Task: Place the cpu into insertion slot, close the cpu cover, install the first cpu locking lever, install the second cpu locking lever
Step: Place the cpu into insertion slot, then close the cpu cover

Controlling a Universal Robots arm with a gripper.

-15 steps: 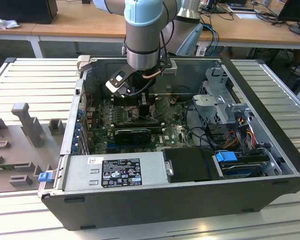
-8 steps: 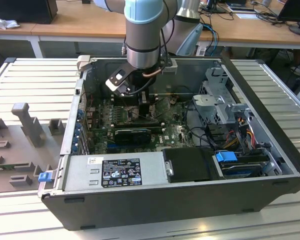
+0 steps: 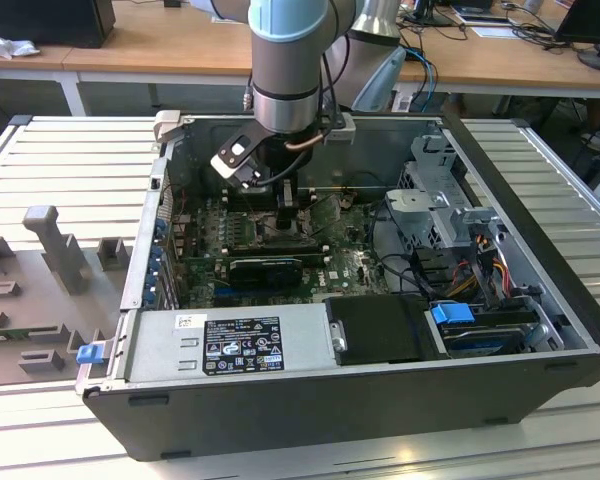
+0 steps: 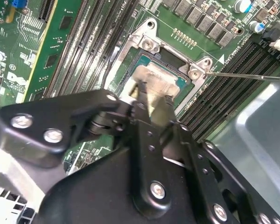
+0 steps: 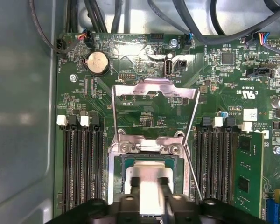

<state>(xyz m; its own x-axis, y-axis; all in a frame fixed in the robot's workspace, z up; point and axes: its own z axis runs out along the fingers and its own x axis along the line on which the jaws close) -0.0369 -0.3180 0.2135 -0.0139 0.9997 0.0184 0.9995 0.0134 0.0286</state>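
The cpu, a small silver-grey square, lies level in or just over the insertion slot, whose silver rim and green border show around it. My gripper is partly open over the cpu, one black finger above each side. In the first wrist view the cpu sits beneath the fingers of the gripper inside the insertion slot. The cpu cover is swung open, away from the socket. A thin wire lever stands free beside it. In the exterior view the gripper reaches down onto the motherboard.
Long black memory slots flank the socket on both sides. A black fan card lies in front of the socket, with the power supply nearer still. A drive cage and cables stand at the exterior view's right.
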